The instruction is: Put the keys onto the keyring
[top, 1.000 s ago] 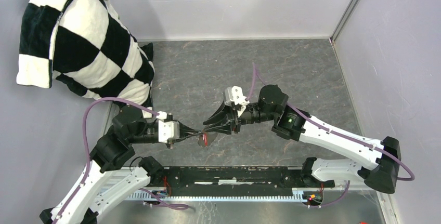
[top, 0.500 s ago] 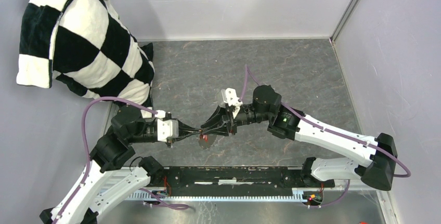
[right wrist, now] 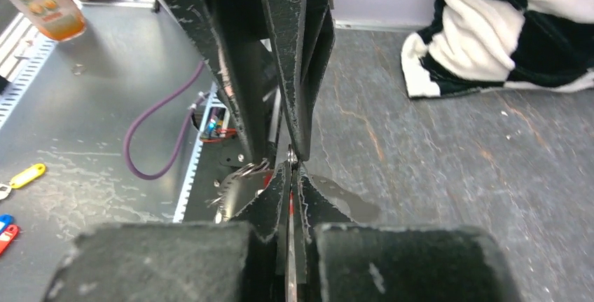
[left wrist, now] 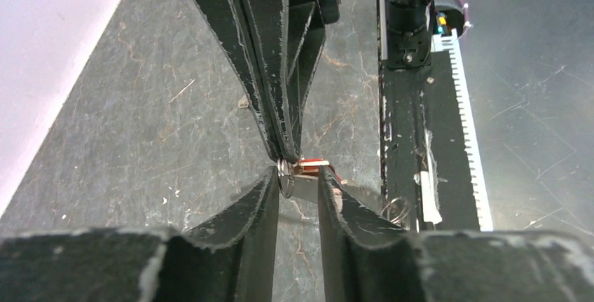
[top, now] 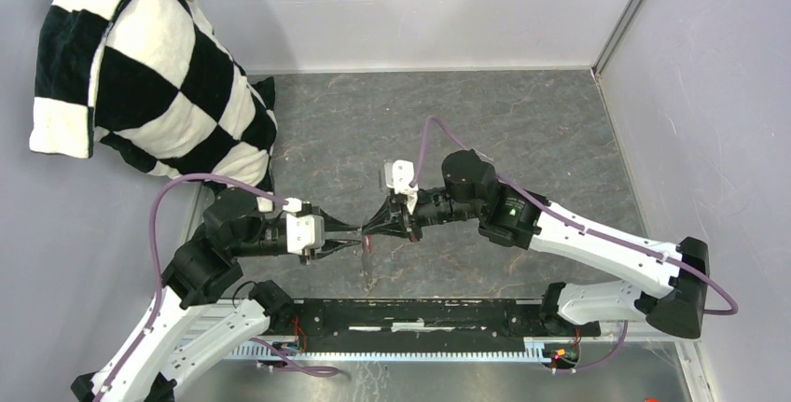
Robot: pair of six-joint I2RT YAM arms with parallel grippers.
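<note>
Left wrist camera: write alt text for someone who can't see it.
The right gripper, reaching down from the top, is shut on a key with a red tag, just between the parted fingertips of the left gripper. Below lies a grey stone-patterned table.

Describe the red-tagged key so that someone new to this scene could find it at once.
Over the dark stone-look table, the two arms' fingertips meet in the middle, just beyond the black front rail. There the right gripper pinches a small silver key; its red tag sets it apart from the bare wire ring nearby.
</note>
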